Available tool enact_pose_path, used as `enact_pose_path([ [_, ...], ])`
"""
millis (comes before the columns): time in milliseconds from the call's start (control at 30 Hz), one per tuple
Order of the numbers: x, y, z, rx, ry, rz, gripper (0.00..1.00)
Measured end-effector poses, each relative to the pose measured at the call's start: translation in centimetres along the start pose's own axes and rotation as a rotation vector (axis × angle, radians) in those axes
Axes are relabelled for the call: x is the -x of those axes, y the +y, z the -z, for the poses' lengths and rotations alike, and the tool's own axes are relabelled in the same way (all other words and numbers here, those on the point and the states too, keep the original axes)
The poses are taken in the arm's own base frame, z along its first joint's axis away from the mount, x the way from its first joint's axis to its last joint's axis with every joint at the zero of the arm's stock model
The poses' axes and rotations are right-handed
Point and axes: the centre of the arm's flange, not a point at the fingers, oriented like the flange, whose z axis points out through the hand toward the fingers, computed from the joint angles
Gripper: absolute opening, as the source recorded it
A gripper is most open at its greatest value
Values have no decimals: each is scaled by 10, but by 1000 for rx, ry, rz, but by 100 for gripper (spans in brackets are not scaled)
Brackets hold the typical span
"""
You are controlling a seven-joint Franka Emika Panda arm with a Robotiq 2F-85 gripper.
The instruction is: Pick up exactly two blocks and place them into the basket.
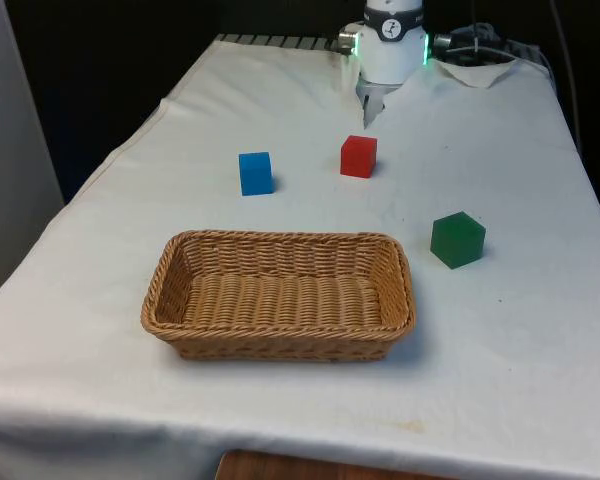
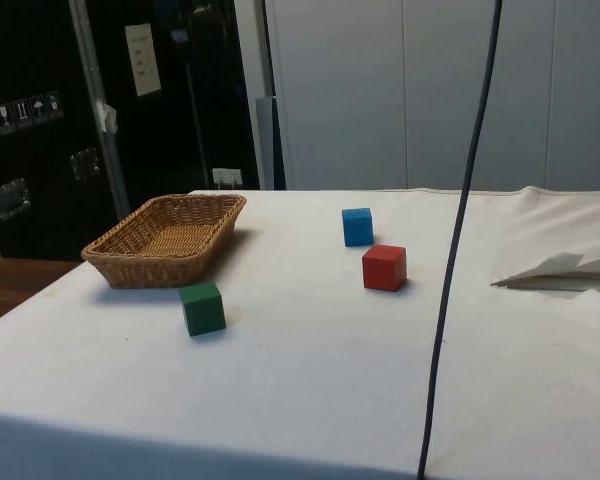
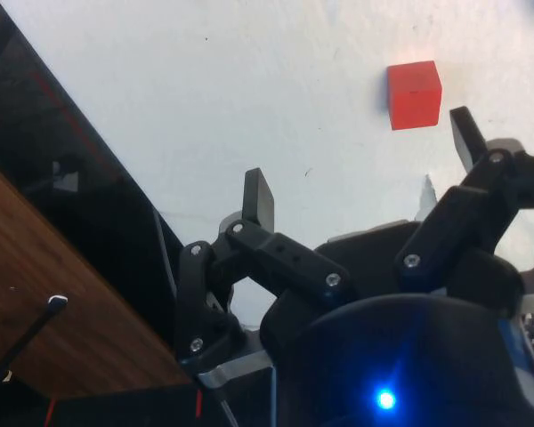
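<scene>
The gripper (image 3: 363, 160) hangs with its fingers spread wide and empty above the cloth (image 1: 500, 340) near the red block (image 1: 358, 156), while the blue block (image 1: 255, 173) and green block (image 1: 457, 239) sit apart outside the wicker basket (image 1: 170, 275).

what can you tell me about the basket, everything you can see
The basket is a shallow oblong tray of tan woven wicker with a braided rim and rounded corners. It sits upright on the white cloth, on the near part of the table in the front view, and nothing lies inside it. Nothing touches it: the green block lies off its corner on the front view's right, while the blue block and red block stand beyond it.
</scene>
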Motion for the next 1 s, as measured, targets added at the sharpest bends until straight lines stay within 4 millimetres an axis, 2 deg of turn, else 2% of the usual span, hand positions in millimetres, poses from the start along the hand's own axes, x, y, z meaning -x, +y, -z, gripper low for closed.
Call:
enact_pose_path([
  [733,9,26,3,-34,22,19,100],
  [1000,9,29,4,-37,43,24,100],
])
